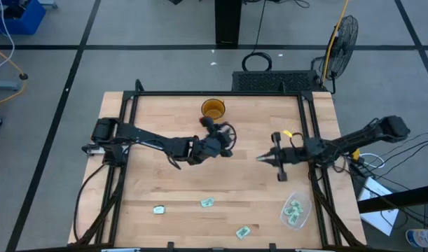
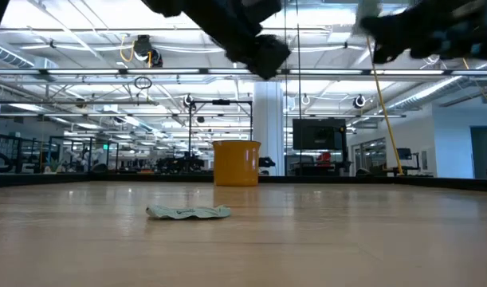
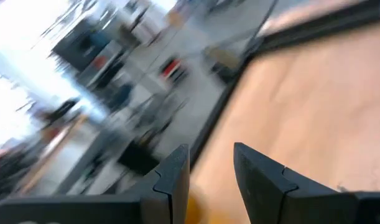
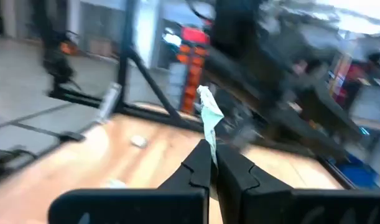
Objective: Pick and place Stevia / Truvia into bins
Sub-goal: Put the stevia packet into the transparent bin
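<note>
My right gripper (image 4: 212,149) is shut on a pale green and white sachet (image 4: 209,118) above the table's middle (image 1: 263,158), with its fingers pointing toward the left edge. My left gripper (image 3: 211,168) is open and holds nothing. It hovers just on the near side of the amber cup (image 1: 213,109), whose rim shows between its fingers (image 3: 196,208). The cup stands near the far edge (image 2: 237,163). The clear tub (image 1: 295,211) sits at the near right and holds some sachets. Three more sachets lie flat near the near edge (image 1: 158,208) (image 1: 207,203) (image 1: 243,231); the low view shows one (image 2: 187,211). My right gripper pinches the sachet by one end (image 4: 210,138) between its two fingertips. The rest of the sachet sticks out past the tips, crumpled and lifted clear of the table.
A black frame (image 1: 308,119) runs along the table's left, far and right sides. The wood between the cup and the loose sachets is bare. A fan (image 1: 340,38) and cables stand on the floor beyond the far right corner.
</note>
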### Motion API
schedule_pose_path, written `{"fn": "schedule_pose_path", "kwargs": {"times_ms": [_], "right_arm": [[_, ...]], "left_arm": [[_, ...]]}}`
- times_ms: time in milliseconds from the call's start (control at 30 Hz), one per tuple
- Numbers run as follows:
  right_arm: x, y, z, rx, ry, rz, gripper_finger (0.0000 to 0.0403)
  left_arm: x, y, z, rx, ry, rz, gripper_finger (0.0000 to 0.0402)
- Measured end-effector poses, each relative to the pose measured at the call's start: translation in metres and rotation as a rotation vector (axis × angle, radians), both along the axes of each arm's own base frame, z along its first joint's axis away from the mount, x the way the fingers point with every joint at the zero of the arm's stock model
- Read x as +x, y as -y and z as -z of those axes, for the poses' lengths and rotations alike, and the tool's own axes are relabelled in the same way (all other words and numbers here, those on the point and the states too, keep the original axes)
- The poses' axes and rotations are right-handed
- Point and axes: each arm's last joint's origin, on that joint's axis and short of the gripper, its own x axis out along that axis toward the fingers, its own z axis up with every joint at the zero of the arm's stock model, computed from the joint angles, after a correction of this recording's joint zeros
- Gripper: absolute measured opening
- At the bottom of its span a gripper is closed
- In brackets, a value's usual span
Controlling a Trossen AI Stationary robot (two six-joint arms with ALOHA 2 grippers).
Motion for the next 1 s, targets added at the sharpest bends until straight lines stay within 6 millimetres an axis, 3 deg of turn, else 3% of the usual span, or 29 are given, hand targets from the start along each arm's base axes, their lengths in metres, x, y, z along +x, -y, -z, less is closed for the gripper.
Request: {"fn": "schedule_pose_path", "kwargs": {"times_ms": [167, 367, 500, 600, 733, 1000], "right_arm": [[-0.007, -0.021, -0.015, -0.041, -0.059, -0.055, 0.0000], [-0.012, -0.033, -0.062, -0.244, -0.457, 0.099, 0.0000], [-0.016, -0.040, -0.085, -0.176, -0.596, 0.084, 0.0000], [-0.016, -0.050, -0.072, -0.051, -0.765, -0.017, 0.0000], [-0.018, -0.071, -0.043, 0.253, -1.073, -0.131, 0.0000], [-0.034, -0.111, -0.020, 0.671, -1.474, -0.018, 0.0000]], "left_arm": [[-0.030, 0.002, -0.019, -0.005, -0.060, -0.134, 0.0132], [-0.084, -0.006, -0.060, -0.047, -0.041, -0.260, 0.0132], [-0.123, -0.013, -0.084, -0.136, 0.020, -0.305, 0.0132], [-0.149, -0.016, -0.093, -0.252, 0.063, -0.325, 0.0132], [-0.170, -0.019, -0.095, -0.394, 0.082, -0.360, 0.0131], [-0.168, -0.017, -0.086, -0.443, 0.028, -0.376, 0.0131]]}}
